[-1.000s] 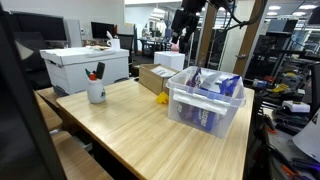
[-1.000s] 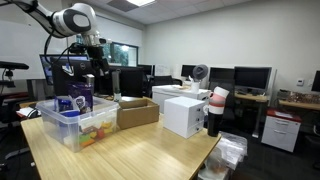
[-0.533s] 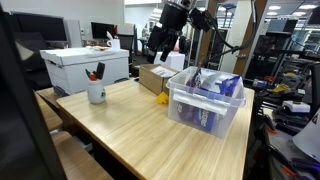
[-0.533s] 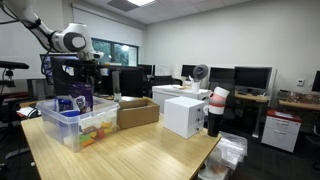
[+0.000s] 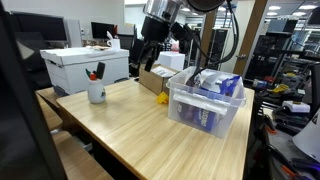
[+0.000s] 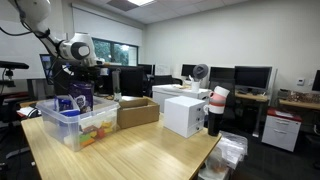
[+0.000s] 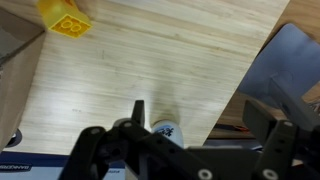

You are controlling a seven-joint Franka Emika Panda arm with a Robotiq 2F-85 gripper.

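Observation:
My gripper (image 5: 143, 57) hangs open and empty above the wooden table (image 5: 140, 130), high up and to the side of the cardboard box (image 5: 154, 78). In the wrist view the gripper (image 7: 200, 108) has its jaws spread wide over bare wood. A white mug (image 7: 166, 131) with blue print shows between the fingers, far below and near the table edge. The same mug (image 5: 96, 91), with red and black pens in it, stands at the table's far corner. A small yellow block (image 7: 65, 17) lies on the wood, and also shows beside the clear bin (image 5: 162, 99). In an exterior view the arm (image 6: 77, 48) stands behind the bin.
A clear plastic bin (image 5: 205, 100) full of packets stands on the table and also shows in an exterior view (image 6: 76, 122). A white box (image 5: 85, 65) stands beyond the mug. Desks, monitors and chairs surround the table.
The arm has swung down and away from above the clear bin to over the table by the cardboard box. The gripper stays open and empty.

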